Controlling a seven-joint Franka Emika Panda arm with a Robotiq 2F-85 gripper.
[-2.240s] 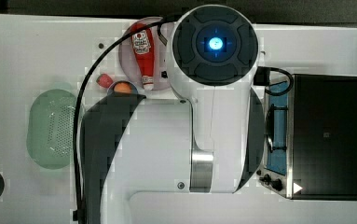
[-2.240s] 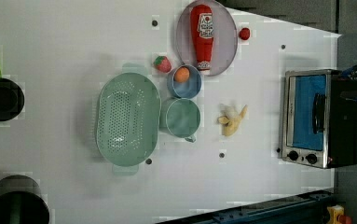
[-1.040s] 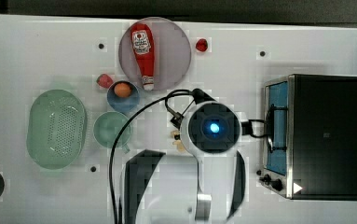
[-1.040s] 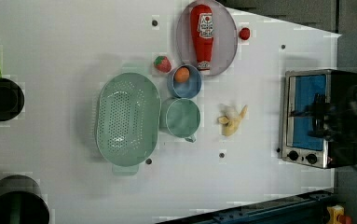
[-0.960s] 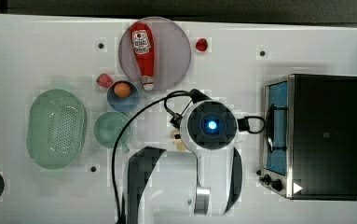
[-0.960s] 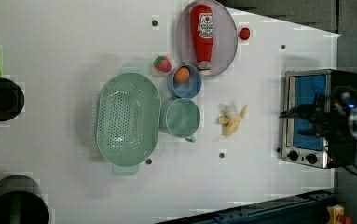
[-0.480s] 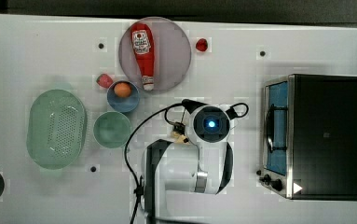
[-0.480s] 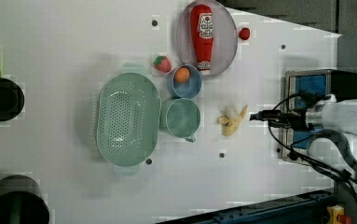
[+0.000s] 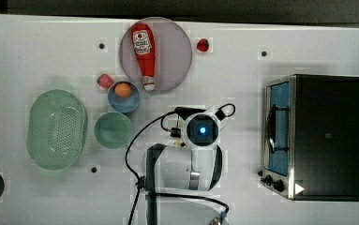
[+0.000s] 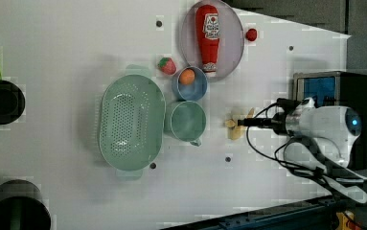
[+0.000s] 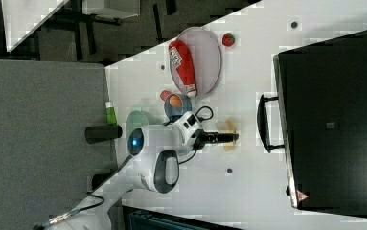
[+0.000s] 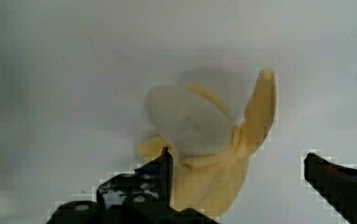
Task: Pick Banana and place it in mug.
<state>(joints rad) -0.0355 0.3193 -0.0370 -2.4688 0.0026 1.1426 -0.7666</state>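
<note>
The banana point(image 12: 204, 126) is a pale yellow, half-peeled piece lying on the white table. It sits between the mug point(image 10: 186, 120) and the toaster oven. My gripper point(image 12: 236, 156) is open and hangs right over it, with the banana between the two black fingers point(image 12: 160, 168). In the left view the gripper point(image 10: 241, 122) points at the banana point(image 10: 233, 134) from the left view's right. The right view shows the gripper point(image 11: 234, 137) above the banana point(image 11: 228, 126). The teal mug point(image 9: 113, 130) stands upright and empty, to the top view's left of my hand.
A blue bowl point(image 9: 123, 96) holding an orange ball touches the mug. A green colander point(image 9: 57, 129) sits beyond the mug. A grey plate point(image 9: 177, 47) carries a ketchup bottle. A toaster oven point(image 9: 317, 136) stands at the top view's right. Two small red fruits lie near the plate.
My hand has come down over the banana. The fingers have stayed open. Nothing on the table has moved.
</note>
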